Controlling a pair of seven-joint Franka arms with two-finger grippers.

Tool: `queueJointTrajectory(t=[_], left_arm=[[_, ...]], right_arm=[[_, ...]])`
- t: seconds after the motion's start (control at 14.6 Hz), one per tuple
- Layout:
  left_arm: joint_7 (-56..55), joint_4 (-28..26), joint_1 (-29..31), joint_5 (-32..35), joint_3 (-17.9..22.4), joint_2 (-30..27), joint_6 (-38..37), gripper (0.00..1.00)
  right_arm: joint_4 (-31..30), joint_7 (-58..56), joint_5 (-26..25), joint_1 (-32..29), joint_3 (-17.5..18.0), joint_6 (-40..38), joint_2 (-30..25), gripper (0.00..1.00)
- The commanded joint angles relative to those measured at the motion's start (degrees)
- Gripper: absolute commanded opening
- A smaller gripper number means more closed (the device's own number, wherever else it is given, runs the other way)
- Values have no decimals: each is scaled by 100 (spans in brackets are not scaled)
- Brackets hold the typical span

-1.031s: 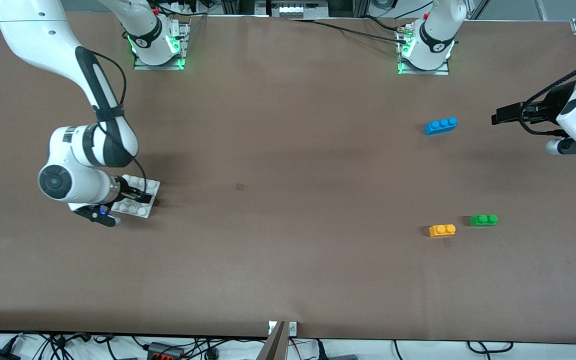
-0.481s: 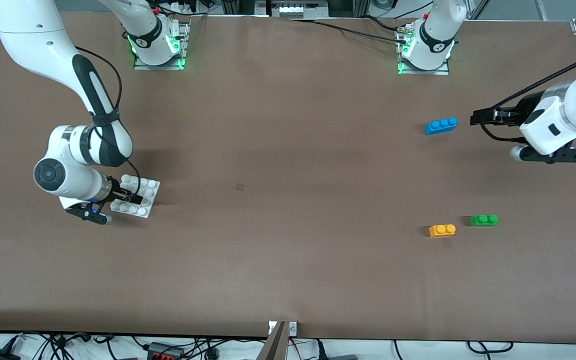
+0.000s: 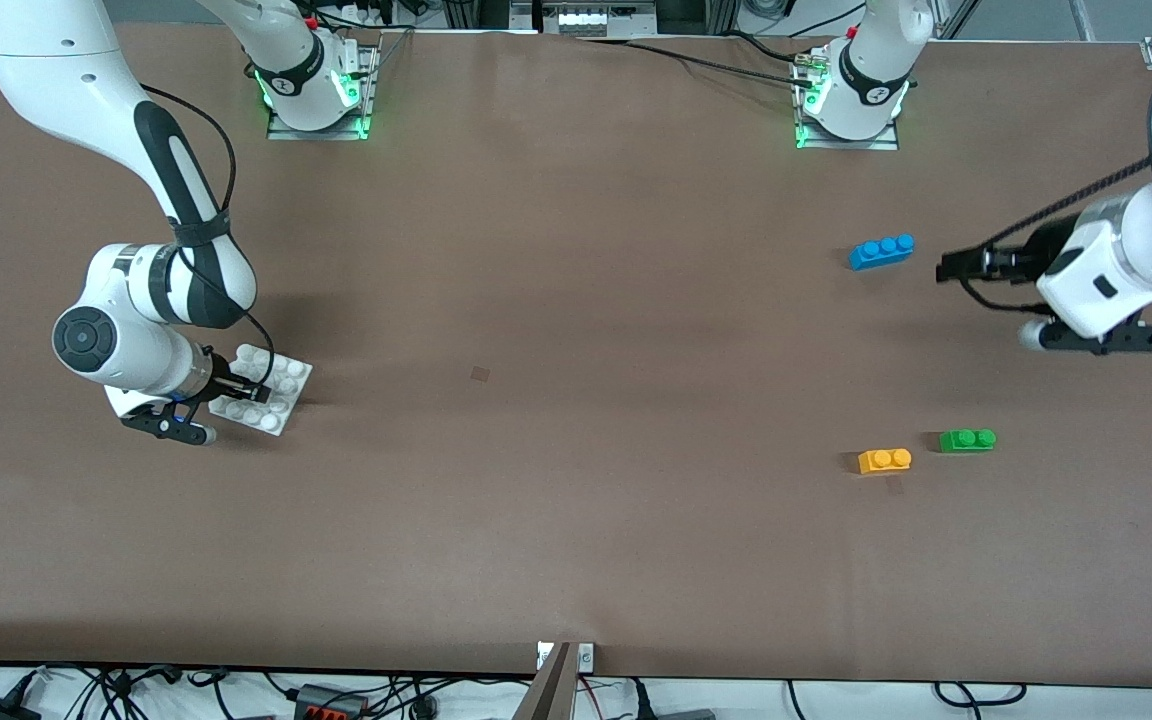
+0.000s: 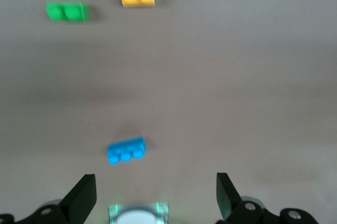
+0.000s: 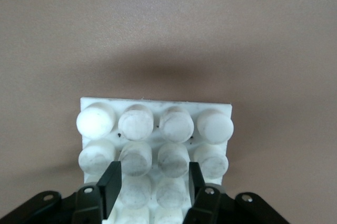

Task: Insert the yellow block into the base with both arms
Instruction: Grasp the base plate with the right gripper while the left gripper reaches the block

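At right arm's end of table, right gripper [image 3: 248, 389] is low at the base [image 3: 276, 392], part open, not yet closed on it. Left gripper [image 3: 948, 268] spread wide, nothing held, beside blue brick [image 3: 881, 251]; yellow block [image 3: 884, 460] well apart, on table w/ green brick [image 3: 967, 440] beside.

Even bright overhead light, soft shadows beside the arms, left wrist view blurred, right wrist view sharper

No text, label, brand, number or sign can be read anywhere in these views; the small dark marks on the collars at the two arm bases are too small to make out
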Motion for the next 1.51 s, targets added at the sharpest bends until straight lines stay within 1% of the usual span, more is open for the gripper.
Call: queueJointTrajectory(t=[0.0,0.14,0.21,0.27,0.41,0.48,0.62,0.69,0.89,0.96,1.1,1.31,1.44], left_arm=[[63,-115,80,212,-1,138,568,100],[107,-693,116,203,-1,96,1147,100],[107,-1044,107,212,-1,17,1473,100],[107,-1509,81,203,-9,-106,1841,100],[99,-2161,63,203,-193,-352,2414,100],[99,-2303,89,203,-246,-379,2521,100],[99,-2401,133,203,-247,-397,2618,100],[99,-2531,238,203,-273,-397,2871,100],[90,-3033,362,203,-580,-187,4214,100],[98,-3008,388,195,-581,75,4453,100],[90,-2885,388,177,-572,349,4718,100],[90,-2736,380,221,-563,595,4789,100],[90,-2481,493,247,-572,998,4842,100]], right_arm=[[-165,-57,-64,-61,37,51,-167,60],[-182,-40,-64,-43,-6,-124,-254,60],[-174,-66,-64,-87,-76,-290,-264,60],[-174,-66,-64,-87,-77,-275,-212,60],[-174,-57,-55,-78,-77,-274,-150,60],[-182,-57,-64,-87,-77,-257,-132,60],[-191,-57,-55,-87,-77,-100,-44,60],[-209,-57,-64,-70,-77,-3,26,60],[-261,-75,-64,-52,-77,68,53,59],[-296,-75,-64,-52,-77,86,53,57],[-305,-75,-64,-26,-77,69,53,57],[-323,-119,-73,-43,-86,24,9,57],[-305,-136,-73,-61,-94,42,17,57]])
